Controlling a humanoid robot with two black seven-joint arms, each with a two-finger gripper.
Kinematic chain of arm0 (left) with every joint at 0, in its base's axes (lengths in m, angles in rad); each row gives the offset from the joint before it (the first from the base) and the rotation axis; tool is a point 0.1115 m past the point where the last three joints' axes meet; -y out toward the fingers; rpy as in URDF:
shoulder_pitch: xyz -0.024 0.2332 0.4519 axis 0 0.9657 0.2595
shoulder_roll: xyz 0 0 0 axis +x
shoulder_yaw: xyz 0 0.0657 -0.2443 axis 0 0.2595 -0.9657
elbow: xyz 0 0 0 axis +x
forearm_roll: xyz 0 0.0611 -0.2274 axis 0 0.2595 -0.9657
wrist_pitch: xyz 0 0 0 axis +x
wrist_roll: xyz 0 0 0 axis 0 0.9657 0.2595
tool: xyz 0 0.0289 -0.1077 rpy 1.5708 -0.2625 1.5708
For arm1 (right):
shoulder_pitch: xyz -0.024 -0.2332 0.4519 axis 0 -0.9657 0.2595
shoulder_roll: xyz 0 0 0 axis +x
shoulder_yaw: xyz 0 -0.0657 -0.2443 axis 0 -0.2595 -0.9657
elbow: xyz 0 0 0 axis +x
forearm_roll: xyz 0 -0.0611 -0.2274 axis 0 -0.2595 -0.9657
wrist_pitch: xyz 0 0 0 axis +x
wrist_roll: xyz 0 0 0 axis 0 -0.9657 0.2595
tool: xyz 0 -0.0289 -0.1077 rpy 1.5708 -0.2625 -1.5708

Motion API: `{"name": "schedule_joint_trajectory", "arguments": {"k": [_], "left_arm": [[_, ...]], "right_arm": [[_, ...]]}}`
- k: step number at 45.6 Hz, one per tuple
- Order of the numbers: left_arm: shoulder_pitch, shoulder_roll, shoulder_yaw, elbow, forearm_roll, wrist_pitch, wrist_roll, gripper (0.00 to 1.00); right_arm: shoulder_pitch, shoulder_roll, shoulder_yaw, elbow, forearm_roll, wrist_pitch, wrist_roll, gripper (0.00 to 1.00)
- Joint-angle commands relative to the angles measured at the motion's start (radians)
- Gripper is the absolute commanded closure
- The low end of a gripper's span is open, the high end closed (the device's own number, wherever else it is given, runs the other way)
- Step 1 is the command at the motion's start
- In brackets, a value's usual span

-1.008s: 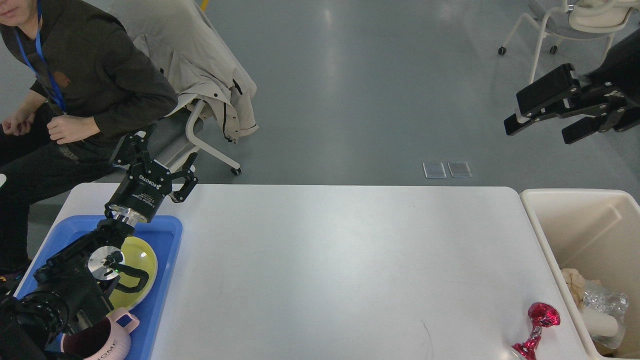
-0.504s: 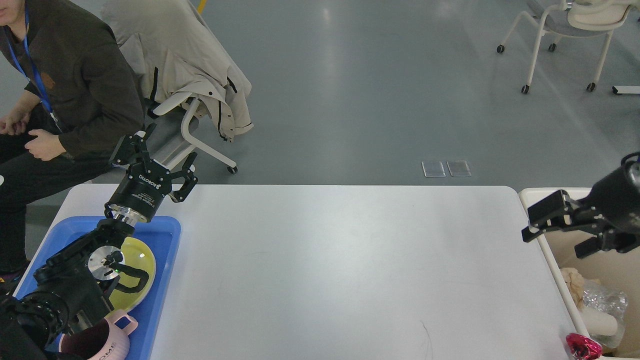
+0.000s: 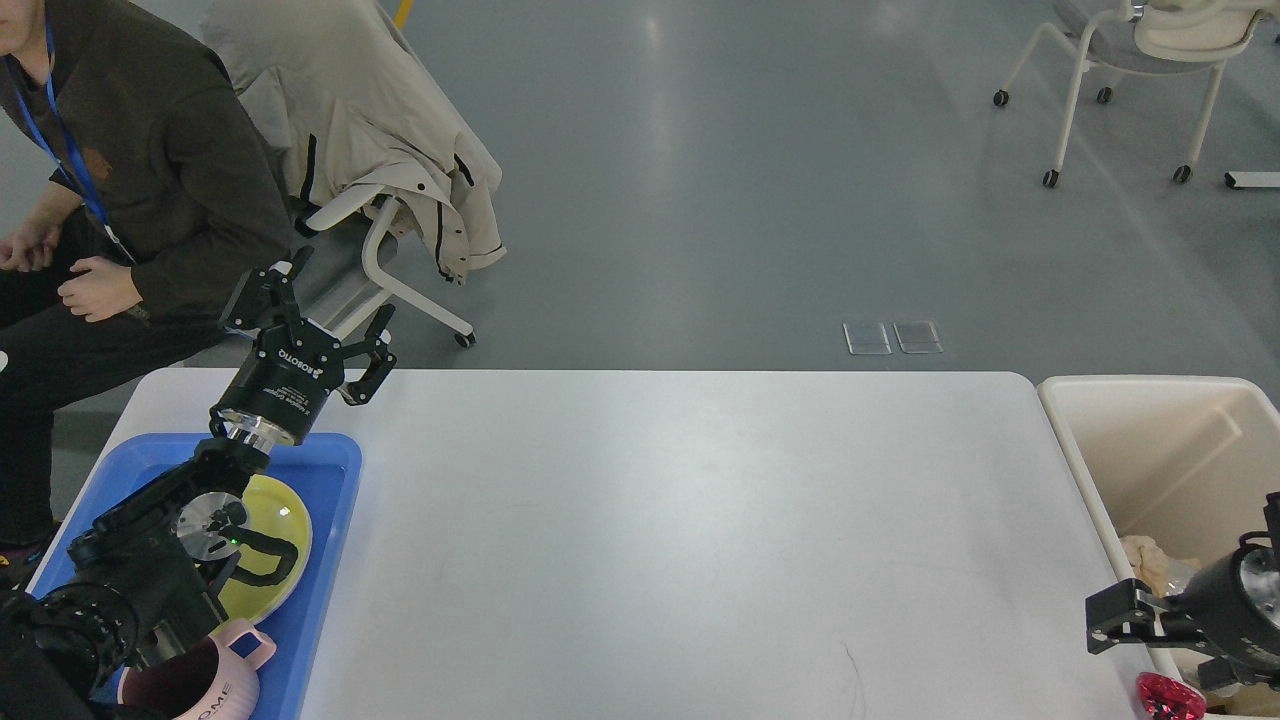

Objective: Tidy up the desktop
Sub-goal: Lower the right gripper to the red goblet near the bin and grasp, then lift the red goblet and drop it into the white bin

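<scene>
In the head view, the large white rectangular counter [image 3: 680, 540] lay almost bare between the blue plastic tray [image 3: 335, 470] and the cream plastic bin [image 3: 1150, 450]. Right of that counter, the right tool [image 3: 1150, 640], whose spread I could not tell, hovered just above a crinkled red foil wrapper [image 3: 1168, 696]; grasping and binning it seemed next. Above the tray, the left tool [image 3: 310, 325] stood wide, holding nothing.

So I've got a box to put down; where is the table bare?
The desktop is bare from the blue tray across to the cream bin. Crowded: the tray under the left gripper, and the near right corner by the right gripper.
</scene>
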Motion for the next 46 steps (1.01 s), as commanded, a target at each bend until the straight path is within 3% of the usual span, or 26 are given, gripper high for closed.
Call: {"name": "schedule_joint_trajectory", "arguments": {"k": [1, 19, 25, 29, 34, 37, 44, 46], "left_arm": [[0.000, 0.000, 0.000, 0.000, 0.000, 0.000, 0.000, 0.00], [0.000, 0.000, 0.000, 0.000, 0.000, 0.000, 0.000, 0.00], [0.000, 0.000, 0.000, 0.000, 0.000, 0.000, 0.000, 0.00], [0.000, 0.000, 0.000, 0.000, 0.000, 0.000, 0.000, 0.00], [0.000, 0.000, 0.000, 0.000, 0.000, 0.000, 0.000, 0.00], [0.000, 0.000, 0.000, 0.000, 0.000, 0.000, 0.000, 0.00], [0.000, 0.000, 0.000, 0.000, 0.000, 0.000, 0.000, 0.00], [0.000, 0.000, 0.000, 0.000, 0.000, 0.000, 0.000, 0.00]], "right_arm": [[-0.079, 0.009, -0.002, -0.004, 0.000, -0.079, 0.000, 0.00], [-0.299, 0.036, 0.007, -0.066, -0.002, -0.310, 0.003, 0.00], [-0.371, 0.081, 0.027, -0.119, 0.001, -0.346, 0.006, 0.03], [-0.441, 0.093, 0.070, -0.179, 0.001, -0.365, 0.008, 0.17], [-0.477, 0.113, 0.102, -0.197, 0.001, -0.372, 0.011, 0.41], [-0.483, 0.116, 0.105, -0.199, 0.000, -0.387, 0.014, 0.46], [-0.514, 0.133, 0.106, -0.230, 0.000, -0.431, 0.014, 0.47], [-0.517, 0.139, 0.106, -0.236, 0.000, -0.433, 0.016, 0.61]]}}
